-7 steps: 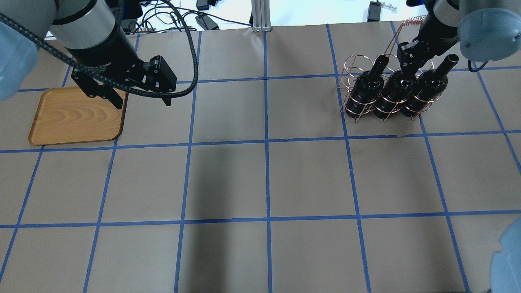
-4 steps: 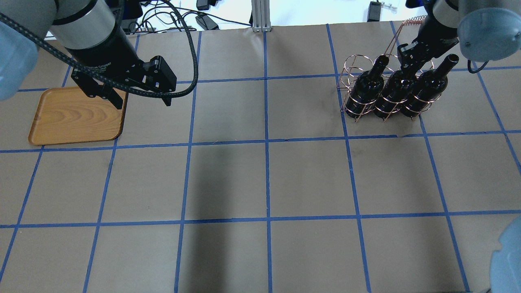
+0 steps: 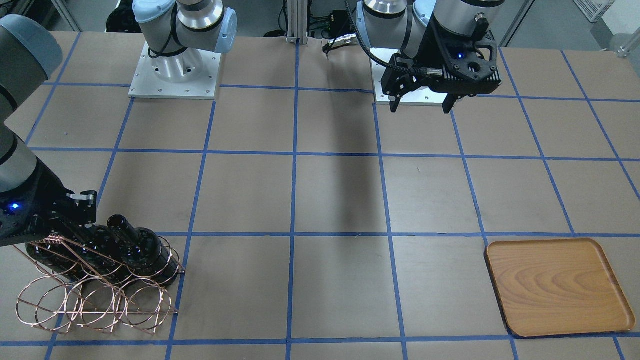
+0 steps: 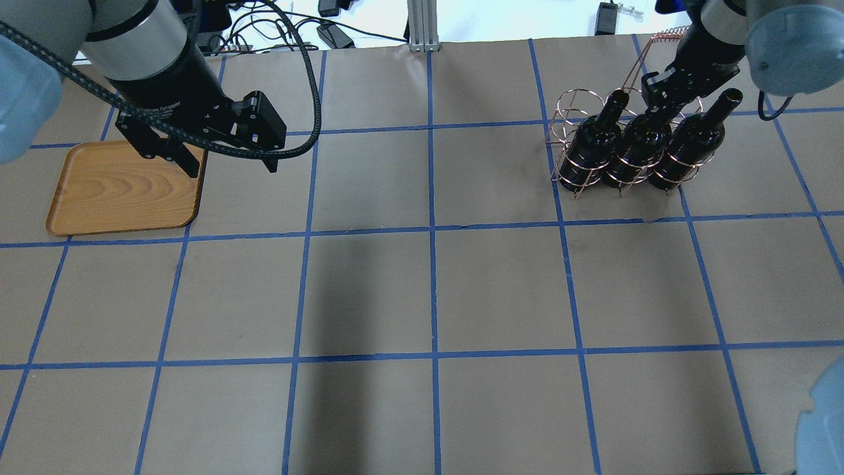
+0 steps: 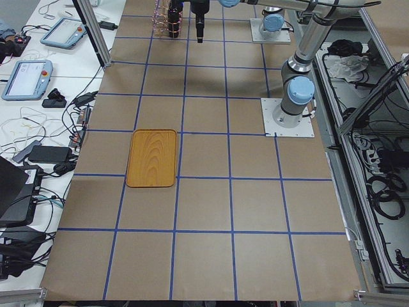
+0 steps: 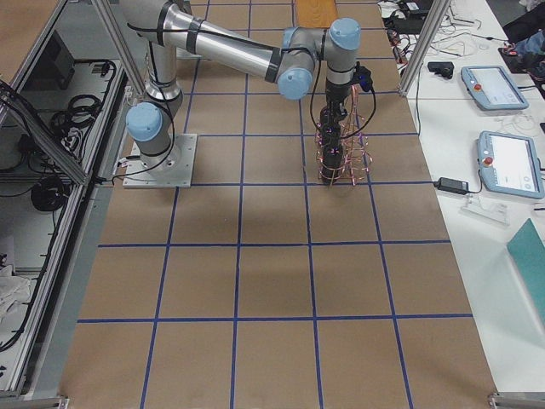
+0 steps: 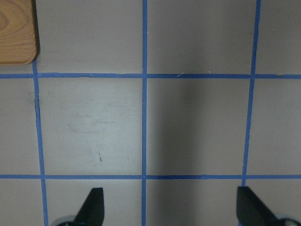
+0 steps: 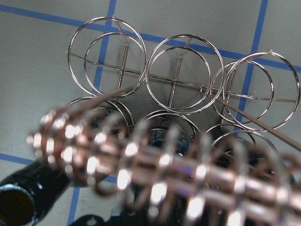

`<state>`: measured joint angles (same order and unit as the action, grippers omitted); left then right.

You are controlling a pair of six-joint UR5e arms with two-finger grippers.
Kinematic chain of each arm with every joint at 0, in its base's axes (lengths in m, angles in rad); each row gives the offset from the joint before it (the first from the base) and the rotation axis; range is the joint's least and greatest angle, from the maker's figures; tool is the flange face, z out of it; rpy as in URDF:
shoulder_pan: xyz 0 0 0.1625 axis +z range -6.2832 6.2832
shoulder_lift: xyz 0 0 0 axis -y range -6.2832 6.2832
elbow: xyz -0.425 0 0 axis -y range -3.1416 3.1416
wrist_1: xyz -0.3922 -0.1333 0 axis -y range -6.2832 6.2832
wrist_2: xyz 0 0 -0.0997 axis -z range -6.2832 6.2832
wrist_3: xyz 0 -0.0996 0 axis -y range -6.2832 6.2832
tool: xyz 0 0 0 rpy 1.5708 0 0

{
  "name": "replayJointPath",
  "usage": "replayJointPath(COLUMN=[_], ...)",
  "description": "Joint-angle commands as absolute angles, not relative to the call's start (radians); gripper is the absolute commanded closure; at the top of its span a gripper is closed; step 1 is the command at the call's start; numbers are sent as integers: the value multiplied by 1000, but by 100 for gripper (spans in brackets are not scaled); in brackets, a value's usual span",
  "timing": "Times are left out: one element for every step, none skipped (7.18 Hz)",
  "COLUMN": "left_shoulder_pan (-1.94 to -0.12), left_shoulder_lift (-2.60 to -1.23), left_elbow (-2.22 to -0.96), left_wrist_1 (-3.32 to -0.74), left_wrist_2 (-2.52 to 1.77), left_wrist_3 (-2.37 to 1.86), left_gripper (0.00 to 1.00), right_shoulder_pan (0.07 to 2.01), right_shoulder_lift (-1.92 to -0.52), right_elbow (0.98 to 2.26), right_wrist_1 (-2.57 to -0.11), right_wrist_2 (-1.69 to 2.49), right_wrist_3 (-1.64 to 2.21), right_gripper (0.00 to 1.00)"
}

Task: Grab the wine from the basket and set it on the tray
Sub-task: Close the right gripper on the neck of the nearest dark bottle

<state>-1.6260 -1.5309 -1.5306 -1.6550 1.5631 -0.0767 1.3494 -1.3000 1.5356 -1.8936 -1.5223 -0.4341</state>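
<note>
Left fingers (image 7: 91, 207): spread apart and empty, hung beside the tray (image 4: 125, 188) on the left, probably ready to receive.
Right fingers (image 4: 659, 99): at the middle wine (image 4: 638, 142) neck; clamped or not, I couldn't tell.
Wine: stood in the basket (image 8: 160, 165), far right on the desk (image 4: 428, 290).

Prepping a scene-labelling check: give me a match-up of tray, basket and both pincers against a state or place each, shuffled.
Things:
1. tray
2. basket
3. left pincer
4. right pincer

States or places:
A. at the neck of the middle wine bottle
B. open, above the table beside the tray
C. holds three wine bottles in one row, other loops vacant
D. nothing on it

Pairs: 1-D, 2-C, 3-B, 4-A
</note>
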Motion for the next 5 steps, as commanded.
replayJointPath(left_shoulder_pan=[-1626, -1626, -1626, -1626, -1626], left_shoulder_lift=[-1529, -1528, -1528, -1528, -1528], left_elbow=[-1535, -1536, -1536, -1536, -1536], left_wrist_1=[-1655, -1654, -1655, -1655, -1655], left_wrist_2=[1563, 1563, 1563, 1563, 1563], left_wrist_3=[-77, -77, -77, -77, -77], left_gripper=[0, 0, 0, 0, 0], right_shoulder_pan=[1350, 1350, 1348, 1350, 1350], right_shoulder_lift=[-1293, -1295, -1302, -1307, -1307], right_elbow=[1468, 1456, 1451, 1418, 1358], right_wrist_1=[-1818, -1795, -1781, -1714, -1625], right_wrist_2=[-1522, -1526, -1535, -1540, -1548], right_wrist_3=[-434, -436, -436, -436, -437], right_gripper=[100, 100, 100, 100, 100])
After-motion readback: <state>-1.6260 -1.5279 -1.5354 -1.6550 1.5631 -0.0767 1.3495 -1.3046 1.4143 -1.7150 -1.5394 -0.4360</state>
